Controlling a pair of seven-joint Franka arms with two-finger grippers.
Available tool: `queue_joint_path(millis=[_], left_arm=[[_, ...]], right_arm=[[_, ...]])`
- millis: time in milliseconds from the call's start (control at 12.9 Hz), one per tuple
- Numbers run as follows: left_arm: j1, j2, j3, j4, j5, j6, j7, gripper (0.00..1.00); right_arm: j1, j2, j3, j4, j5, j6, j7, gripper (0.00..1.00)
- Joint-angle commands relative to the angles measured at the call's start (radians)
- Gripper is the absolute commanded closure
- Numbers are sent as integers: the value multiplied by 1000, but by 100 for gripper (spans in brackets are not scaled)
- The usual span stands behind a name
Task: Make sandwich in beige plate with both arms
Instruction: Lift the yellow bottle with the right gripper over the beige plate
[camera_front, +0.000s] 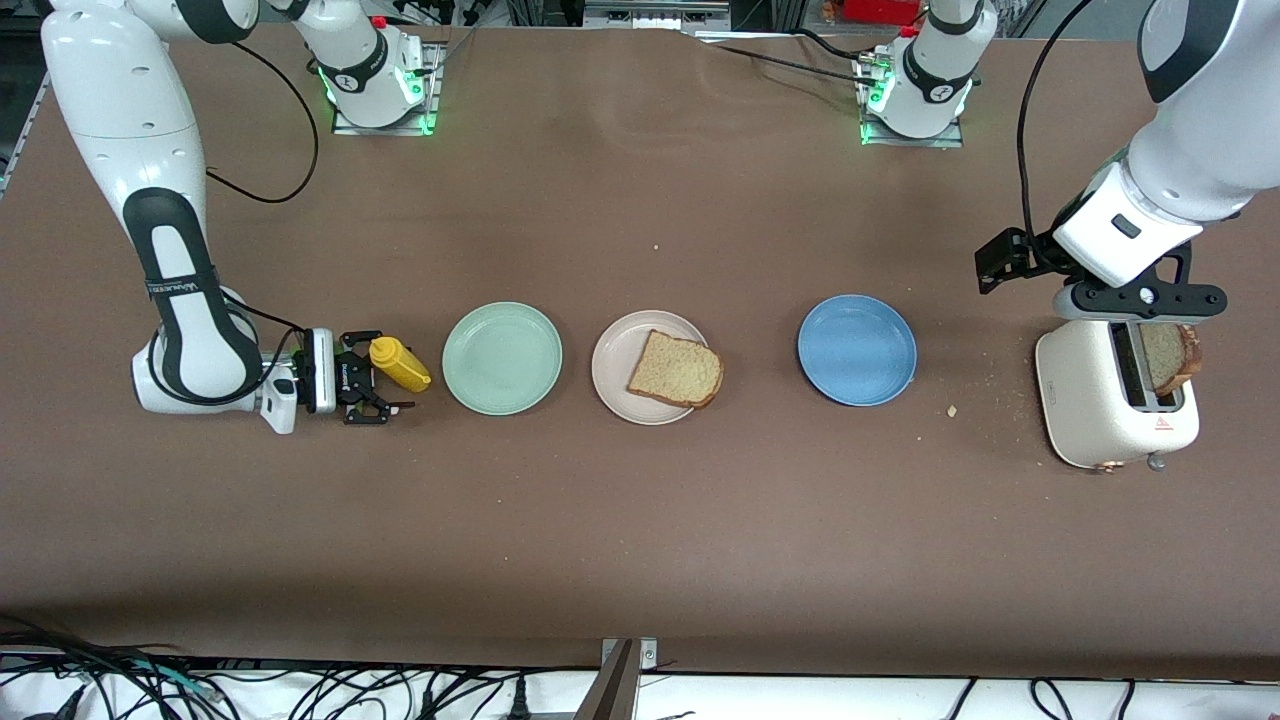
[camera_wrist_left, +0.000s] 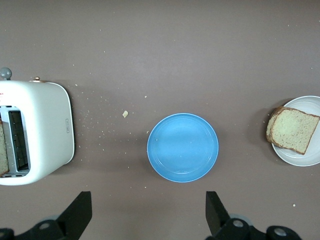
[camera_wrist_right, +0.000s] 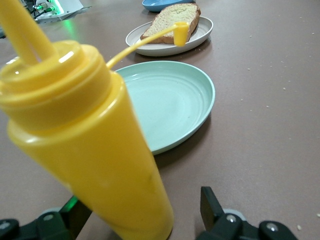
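Observation:
The beige plate lies mid-table with one brown bread slice on it, part of the slice hanging over the rim. A second slice stands in a slot of the white toaster at the left arm's end. My left gripper hangs open and empty over the table beside the toaster. At the right arm's end my right gripper is low at the table, open around a yellow squeeze bottle; a gap shows between one finger and the bottle.
A mint green plate lies between the bottle and the beige plate. A blue plate lies between the beige plate and the toaster. Crumbs are scattered near the toaster. The bottle's cap hangs open on its strap.

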Motion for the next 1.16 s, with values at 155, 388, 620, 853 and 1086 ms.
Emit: queue_joint_path(millis=[155, 388, 620, 853, 1086], left_arm=[[3, 7, -2, 25, -18, -22, -9, 0], [4, 7, -2, 25, -18, -22, -9, 0], [3, 7, -2, 25, -18, -22, -9, 0], [4, 7, -2, 25, -18, -22, -9, 0], [4, 7, -2, 25, -18, -22, -9, 0]], right_arm=[[8, -70, -2, -18, -32, 74, 13, 100], [66, -182, -2, -21, -326, 112, 373, 100], [152, -255, -3, -18, -486, 113, 652, 100], [262, -265, -16, -1, -584, 157, 825, 100], [383, -293, -25, 38, -773, 153, 1116, 100]])
